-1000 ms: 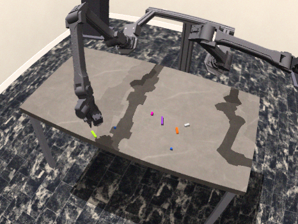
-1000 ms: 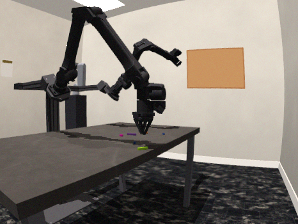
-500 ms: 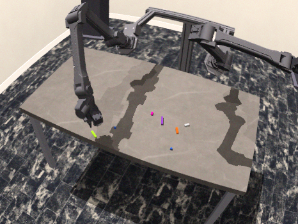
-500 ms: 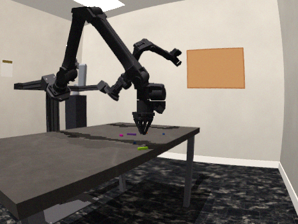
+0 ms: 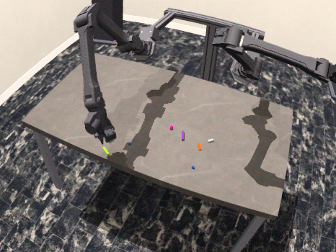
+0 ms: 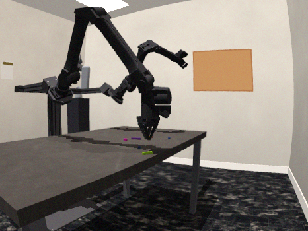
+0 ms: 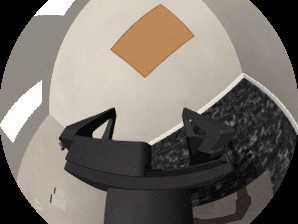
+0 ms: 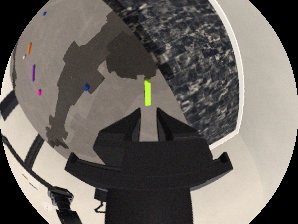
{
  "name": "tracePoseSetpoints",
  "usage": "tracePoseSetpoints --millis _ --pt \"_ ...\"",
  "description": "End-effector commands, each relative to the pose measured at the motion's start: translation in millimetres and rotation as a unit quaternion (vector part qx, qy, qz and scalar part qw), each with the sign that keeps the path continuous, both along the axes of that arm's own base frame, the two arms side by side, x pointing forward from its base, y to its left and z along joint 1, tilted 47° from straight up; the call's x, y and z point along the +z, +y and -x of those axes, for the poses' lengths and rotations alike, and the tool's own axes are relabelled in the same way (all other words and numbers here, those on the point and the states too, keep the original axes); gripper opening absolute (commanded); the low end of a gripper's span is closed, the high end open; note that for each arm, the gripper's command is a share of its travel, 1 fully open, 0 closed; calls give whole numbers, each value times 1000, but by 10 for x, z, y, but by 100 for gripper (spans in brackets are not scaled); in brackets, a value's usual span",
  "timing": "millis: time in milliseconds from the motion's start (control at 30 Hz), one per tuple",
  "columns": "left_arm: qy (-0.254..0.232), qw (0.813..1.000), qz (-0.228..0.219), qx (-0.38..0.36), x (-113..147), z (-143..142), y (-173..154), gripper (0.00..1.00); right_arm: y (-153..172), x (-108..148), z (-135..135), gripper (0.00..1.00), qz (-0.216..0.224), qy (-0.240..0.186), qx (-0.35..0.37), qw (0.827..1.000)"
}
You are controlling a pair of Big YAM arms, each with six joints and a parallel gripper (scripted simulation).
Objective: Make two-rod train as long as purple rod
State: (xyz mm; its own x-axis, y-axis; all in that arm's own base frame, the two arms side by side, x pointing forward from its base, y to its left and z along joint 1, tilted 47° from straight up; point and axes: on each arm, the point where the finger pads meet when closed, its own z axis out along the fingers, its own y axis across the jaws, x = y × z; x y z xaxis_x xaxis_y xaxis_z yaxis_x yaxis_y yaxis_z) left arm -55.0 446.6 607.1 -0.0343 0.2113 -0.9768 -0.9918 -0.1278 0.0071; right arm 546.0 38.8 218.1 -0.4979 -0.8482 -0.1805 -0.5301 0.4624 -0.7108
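The purple rod (image 5: 183, 135) lies flat mid-table, with a magenta rod (image 5: 171, 127) to its left, and an orange rod (image 5: 199, 146) and a grey rod (image 5: 210, 140) to its right. One blue rod (image 5: 129, 143) lies nearer the lime rod, and another (image 5: 193, 167) lies toward the front edge. The lime rod (image 5: 105, 150) lies flat near the table's front edge. My right gripper (image 5: 108, 137) hovers just above and behind it, fingers partly open and empty. The right wrist view shows the lime rod (image 8: 148, 92) just beyond the fingertips. My left gripper (image 6: 182, 61) (image 7: 149, 111) is raised high off the table, open and empty.
The table's front edge runs just past the lime rod. The right arm's links rise steeply over the table's left part. A dark frame and the arm bases stand behind the table. An orange panel (image 6: 223, 70) hangs on the wall.
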Motion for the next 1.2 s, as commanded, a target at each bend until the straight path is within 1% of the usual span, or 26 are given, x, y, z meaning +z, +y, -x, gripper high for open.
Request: tracePoseSetpoints --millis 0,167,233,467,700,733,833,1067,1167 --pt "-2 1000 -12 2 66 27 -79 100 -42 15 -116 23 3 -5 1 1000" --pt "-2 1000 -12 2 66 27 -79 100 -40 7 -141 23 4 -3 2 1000" --pt "-2 1000 -12 2 66 27 -79 100 -67 23 -189 23 2 -10 0 1000" --pt "-2 1000 -12 2 66 27 -79 100 -71 -75 -250 23 3 -7 3 1000" --pt "-2 1000 -12 2 66 27 -79 100 -120 -117 -315 23 3 -9 0 1000" --pt "-2 1000 -12 2 66 27 -79 100 -51 -159 -299 23 4 -4 7 1000" --pt "-2 1000 -12 2 66 27 -79 100 -138 -161 -354 23 3 -9 0 1000" --pt "-2 1000 -12 2 66 27 -79 100 -123 -252 -385 23 3 -4 4 1000" --pt "-2 1000 -12 2 66 27 -79 100 -167 -240 -421 23 3 -8 0 1000"
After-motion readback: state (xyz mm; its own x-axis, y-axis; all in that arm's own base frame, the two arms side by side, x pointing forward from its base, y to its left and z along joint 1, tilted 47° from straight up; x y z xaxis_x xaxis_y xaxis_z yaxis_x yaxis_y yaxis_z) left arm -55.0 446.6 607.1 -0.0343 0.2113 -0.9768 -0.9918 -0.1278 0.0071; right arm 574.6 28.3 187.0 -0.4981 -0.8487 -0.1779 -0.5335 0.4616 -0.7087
